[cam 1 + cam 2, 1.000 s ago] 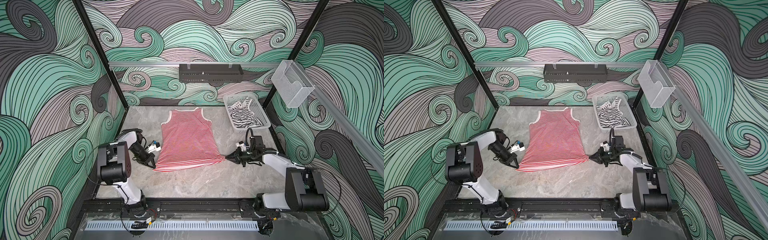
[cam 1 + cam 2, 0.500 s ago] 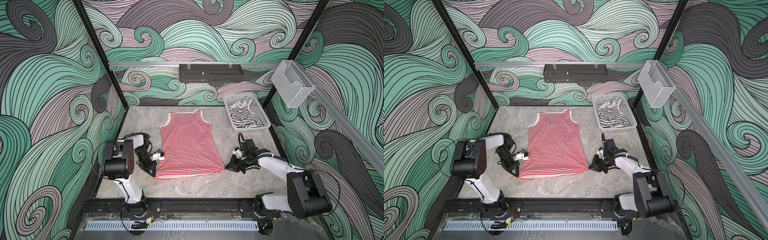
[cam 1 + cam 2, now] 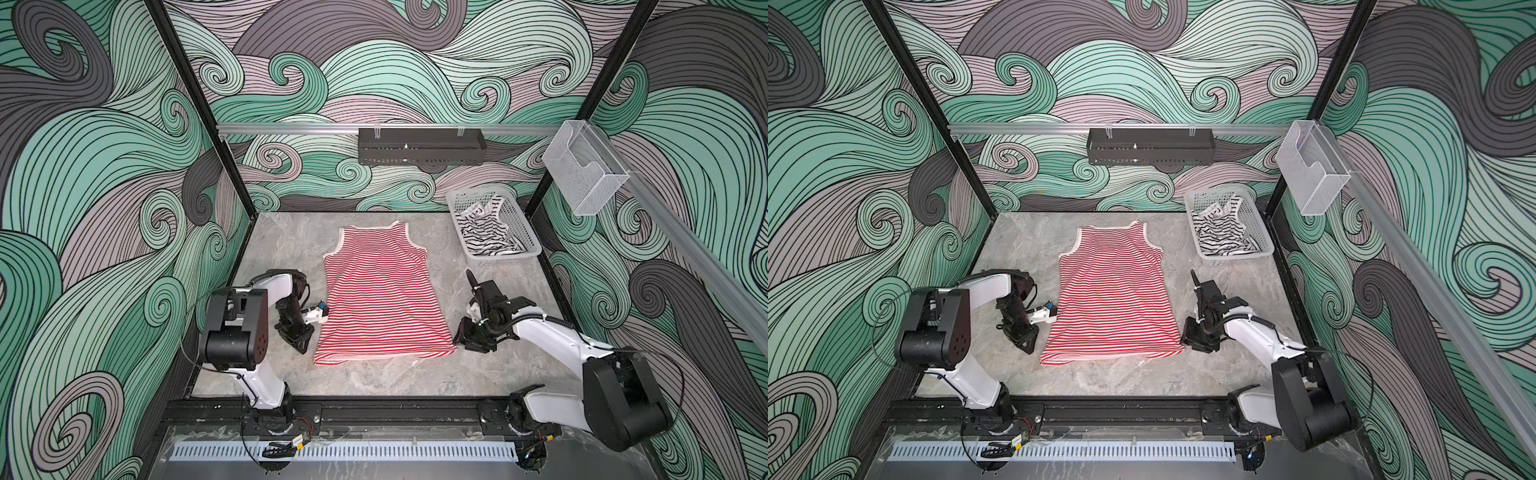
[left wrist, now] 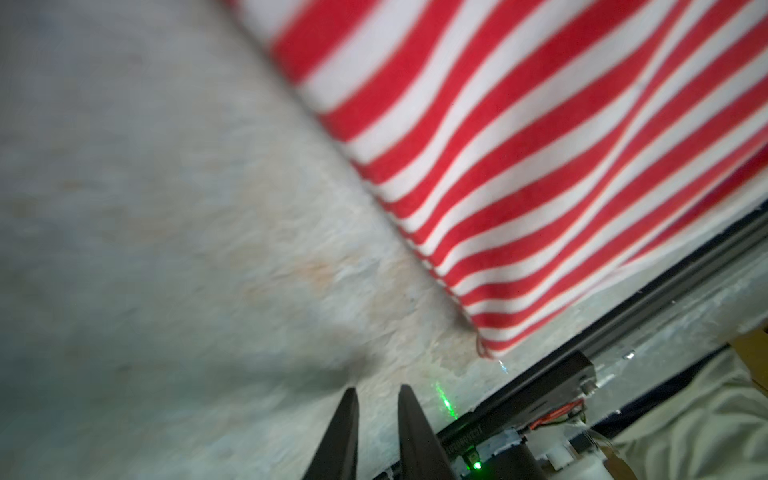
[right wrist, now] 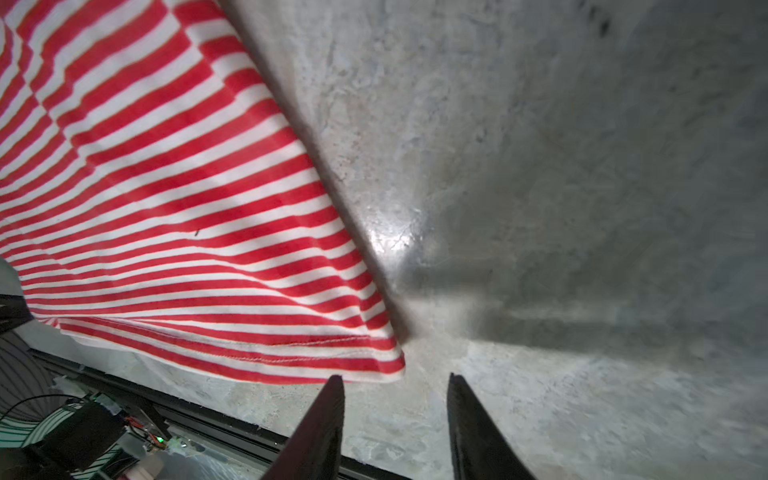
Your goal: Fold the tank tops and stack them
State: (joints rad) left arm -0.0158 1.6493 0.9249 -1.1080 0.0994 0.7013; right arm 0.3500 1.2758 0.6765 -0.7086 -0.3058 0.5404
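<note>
The red-and-white striped tank top lies flat mid-table, straps toward the back and hem toward the front. The black-striped tank top is crumpled in the white basket at the back right. My left gripper hovers just off the hem's left corner, open by a narrow gap and empty. My right gripper sits at the hem's right corner, open wider, with only bare table between its fingers.
A black rack hangs on the back wall. A white wire-mesh box hangs on the right rail. The black front rail borders the grey table in front of both grippers.
Both grippers pulled the red-striped top's hem toward the front, then opened and let go of its corners. The top now lies flat and both grippers are just off the cloth.
</note>
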